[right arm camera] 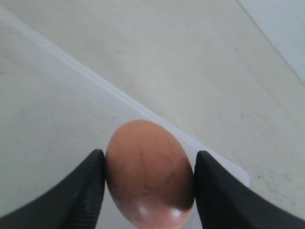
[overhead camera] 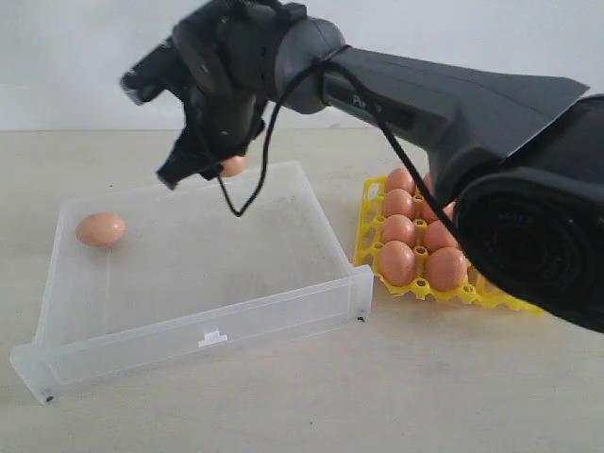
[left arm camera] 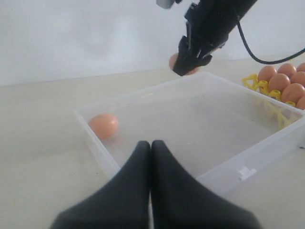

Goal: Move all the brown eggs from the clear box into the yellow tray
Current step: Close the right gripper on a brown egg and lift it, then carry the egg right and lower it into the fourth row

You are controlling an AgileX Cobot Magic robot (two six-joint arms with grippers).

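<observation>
The left gripper (left arm camera: 150,143) is held high, outside the near wall of the clear box (overhead camera: 203,332). Its fingers are pressed together with nothing between them.

Just ahead of that gripper is the box's bare floor. Only one loose egg (overhead camera: 100,228) lies in the box, against a side wall. It is off to one side of the left gripper, and well apart from the right gripper on the side away from the tray.

Farther on, the right gripper (right arm camera: 148,183) hangs over the box's far wall, raised clear of the floor. It pinches a brown egg (overhead camera: 233,166) between its two fingers, each touching one side of the shell.

Beyond the box, on the right gripper's other side, the yellow tray (overhead camera: 369,213) rests on the table (overhead camera: 396,396). The seated eggs (overhead camera: 415,247) fill every cup that shows, but the right arm hides much of the tray, so they cannot be counted.

The task looks nearly done. The pinched egg has yet to be carried to the tray and set in a free cup, and the loose egg has yet to be picked up and moved.
</observation>
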